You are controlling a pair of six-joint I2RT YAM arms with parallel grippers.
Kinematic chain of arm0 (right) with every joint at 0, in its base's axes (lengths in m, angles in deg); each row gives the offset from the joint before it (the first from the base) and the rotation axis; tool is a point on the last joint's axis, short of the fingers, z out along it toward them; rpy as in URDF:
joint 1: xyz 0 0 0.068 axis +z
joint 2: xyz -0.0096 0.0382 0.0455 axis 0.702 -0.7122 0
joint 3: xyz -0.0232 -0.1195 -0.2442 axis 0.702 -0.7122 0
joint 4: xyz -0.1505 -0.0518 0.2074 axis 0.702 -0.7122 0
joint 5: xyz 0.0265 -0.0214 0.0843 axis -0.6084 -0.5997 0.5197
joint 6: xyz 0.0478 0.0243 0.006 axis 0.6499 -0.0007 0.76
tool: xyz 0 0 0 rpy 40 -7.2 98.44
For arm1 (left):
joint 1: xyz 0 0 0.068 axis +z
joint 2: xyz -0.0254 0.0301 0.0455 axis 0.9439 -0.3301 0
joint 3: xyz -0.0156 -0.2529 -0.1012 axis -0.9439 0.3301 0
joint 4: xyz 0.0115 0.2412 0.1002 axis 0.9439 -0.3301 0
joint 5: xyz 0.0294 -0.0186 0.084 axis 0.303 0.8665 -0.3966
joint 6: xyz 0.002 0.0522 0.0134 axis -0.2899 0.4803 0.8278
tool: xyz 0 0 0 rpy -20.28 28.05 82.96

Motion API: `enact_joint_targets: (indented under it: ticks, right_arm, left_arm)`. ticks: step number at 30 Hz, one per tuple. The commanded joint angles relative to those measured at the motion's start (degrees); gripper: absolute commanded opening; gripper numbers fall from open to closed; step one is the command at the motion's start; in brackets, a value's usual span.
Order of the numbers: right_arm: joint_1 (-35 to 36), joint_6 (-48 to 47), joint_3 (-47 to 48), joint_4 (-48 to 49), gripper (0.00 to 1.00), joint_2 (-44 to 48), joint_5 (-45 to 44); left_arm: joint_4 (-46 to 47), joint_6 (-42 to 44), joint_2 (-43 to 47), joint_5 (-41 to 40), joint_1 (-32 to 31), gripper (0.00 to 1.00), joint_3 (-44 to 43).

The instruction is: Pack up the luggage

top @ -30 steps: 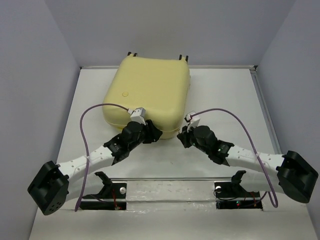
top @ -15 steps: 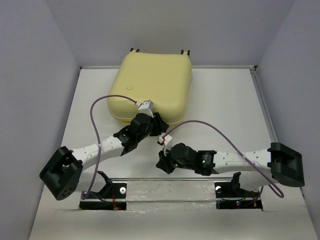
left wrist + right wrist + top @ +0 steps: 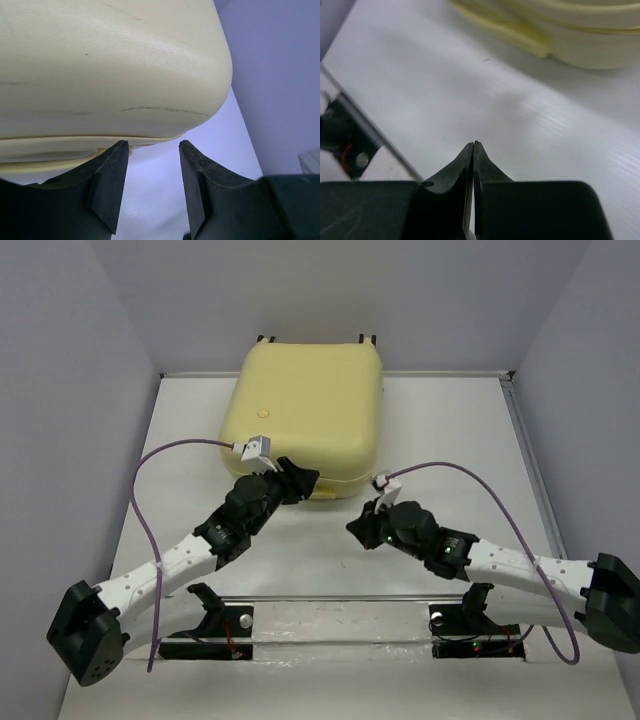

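Observation:
The luggage is a pale-yellow hard-shell suitcase lying closed at the back middle of the white table, its small wheels at the far edge. My left gripper is open at the near front edge of the luggage. In the left wrist view the left gripper has only bare table between its fingers, and one fingertip sits just under the shell's lower lip. My right gripper is shut and empty, low over the table to the right of the left one, apart from the luggage. The right gripper points left toward the middle.
A metal rail with two black clamps runs along the table's near edge, and one clamp shows in the right wrist view. Purple cables loop off both wrists. Grey walls enclose the table on three sides.
The luggage has slid slightly toward the back. The right arm swung left toward the middle, then came back right. The left gripper stays at the luggage's front edge, open as before.

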Motion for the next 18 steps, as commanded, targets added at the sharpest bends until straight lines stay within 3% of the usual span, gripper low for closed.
enact_joint_targets:
  ticks: [1,6,10,13,18]
  right_arm:
    - [-11.03,-2.17,-3.51,-2.14,0.12,4.05,0.04]
    - [-24.37,-9.73,-0.44,-1.28,0.49,0.9,7.21]
    - [-33.43,-17.02,0.53,4.69,0.58,-2.97,19.33]
    - [-36.7,-19.75,0.79,9.71,0.6,-6.57,26.57]
    - [-36.72,-22.13,2.81,15.16,0.6,-11.49,31.94]
  left_arm:
    - [-3.79,-0.5,7.9,-5.61,0.24,0.58,5.98]
    - [-5.38,-2.87,13.71,-6.77,1.03,0.71,13.27]
    - [-2.85,-2.88,11.87,-4.83,2.61,0.73,14.6]
    - [0.4,-2.53,8.71,-3.52,3.4,0.73,14.25]
    - [3.57,-1.03,3.0,-1.4,3.76,0.73,11.35]
